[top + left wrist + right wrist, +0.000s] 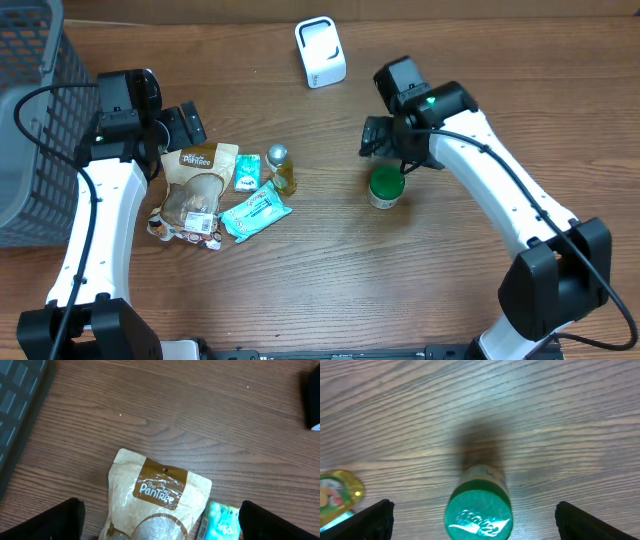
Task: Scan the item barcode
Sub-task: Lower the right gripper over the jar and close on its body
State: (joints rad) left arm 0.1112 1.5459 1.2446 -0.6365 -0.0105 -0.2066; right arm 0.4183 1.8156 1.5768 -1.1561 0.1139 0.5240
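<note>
Hovering over green-capped jar (pixel 386 187) — right tool (pixel 479 519)

Diffuse light from above falls evenly on the wooden table (pixel 330 260); shadows beneath the arms are short and soft. In the right wrist view the green-lidded jar (pixel 479 512) casts a blurred dark patch on the grain behind it, and its lid shows a faint sheen. In the left wrist view the glossy pouch (pixel 155 495) carries pale glare, while the basket (pixel 20 405) and the dark fingertips (pixel 60 527) are unfocused.
</note>
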